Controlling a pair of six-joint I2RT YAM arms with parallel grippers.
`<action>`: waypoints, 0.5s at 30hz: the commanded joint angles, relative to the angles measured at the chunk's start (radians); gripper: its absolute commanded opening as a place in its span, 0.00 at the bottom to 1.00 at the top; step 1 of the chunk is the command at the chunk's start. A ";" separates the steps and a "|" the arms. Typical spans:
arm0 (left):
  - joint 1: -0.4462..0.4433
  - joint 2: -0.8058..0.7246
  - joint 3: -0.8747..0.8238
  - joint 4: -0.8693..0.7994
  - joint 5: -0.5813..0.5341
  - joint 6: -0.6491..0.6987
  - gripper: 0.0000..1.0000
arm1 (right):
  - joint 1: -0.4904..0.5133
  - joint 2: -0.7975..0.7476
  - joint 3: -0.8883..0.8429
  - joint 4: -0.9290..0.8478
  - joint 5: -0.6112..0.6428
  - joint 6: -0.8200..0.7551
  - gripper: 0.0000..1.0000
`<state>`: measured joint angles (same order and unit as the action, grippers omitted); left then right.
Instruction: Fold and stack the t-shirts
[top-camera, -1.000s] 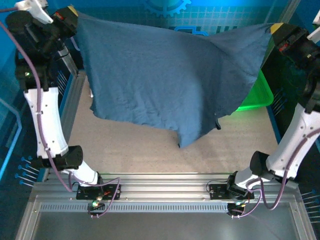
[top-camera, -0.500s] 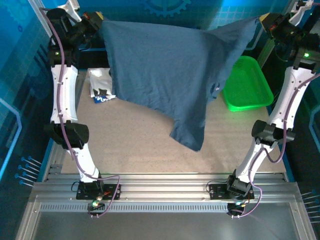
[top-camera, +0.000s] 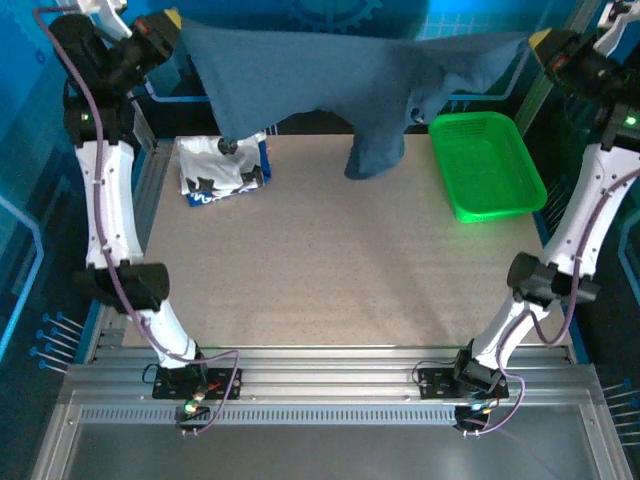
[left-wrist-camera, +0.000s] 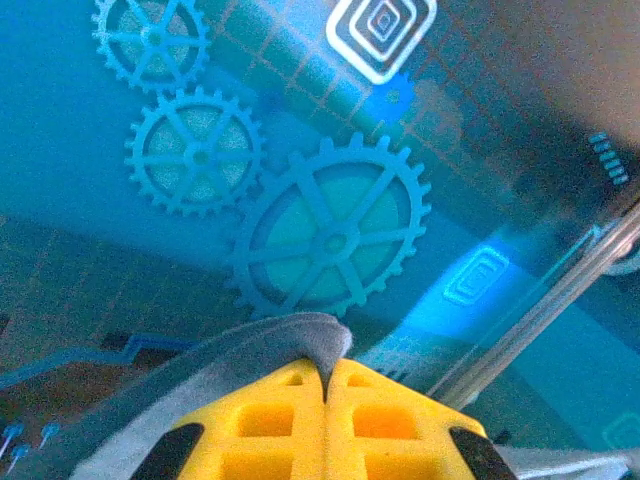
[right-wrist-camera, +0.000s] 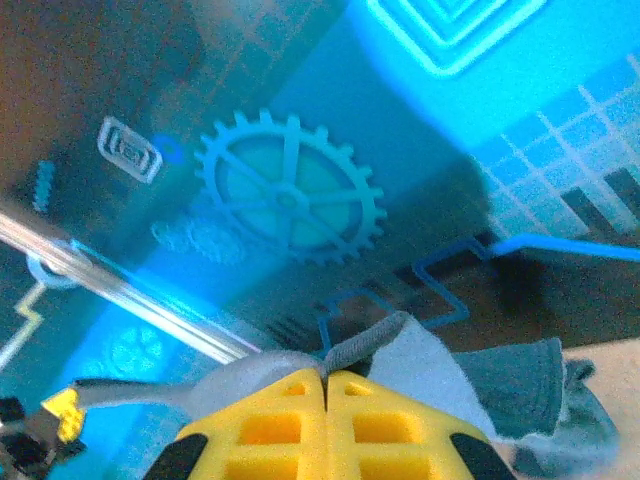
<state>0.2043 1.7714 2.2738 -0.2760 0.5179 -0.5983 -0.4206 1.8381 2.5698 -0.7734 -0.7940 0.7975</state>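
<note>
The left gripper is clenched on one top corner of the blue shirt. The right gripper is clamped on the opposite corner. Both are raised high above the far edge of the table, so the shirt hangs stretched between them like a sagging sheet. A long fold droops down near the middle of the far edge. In the left wrist view the yellow fingers of the left gripper press together with a grey-blue fold pinched at their tips. The right wrist view shows the right gripper nipping a cloth edge the same way. The white shirt lies crumpled at the table's far left corner. A hanging tip of the blue shirt overlaps it from above, though contact cannot be told. The basket sits at the far right corner, just beside the drooping fold.
</note>
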 joint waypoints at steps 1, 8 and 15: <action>0.018 -0.193 -0.326 0.086 0.042 0.081 0.00 | -0.001 -0.219 -0.352 -0.108 -0.005 -0.201 0.00; 0.026 -0.616 -1.207 0.078 -0.086 0.166 0.00 | -0.016 -0.696 -1.396 -0.050 0.092 -0.281 0.00; 0.025 -0.727 -1.637 -0.067 -0.399 0.072 0.00 | -0.147 -0.816 -1.908 -0.050 0.241 -0.356 0.00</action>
<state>0.2188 1.0805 0.7010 -0.2817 0.3061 -0.4965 -0.5156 1.0695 0.7181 -0.8379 -0.6113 0.5026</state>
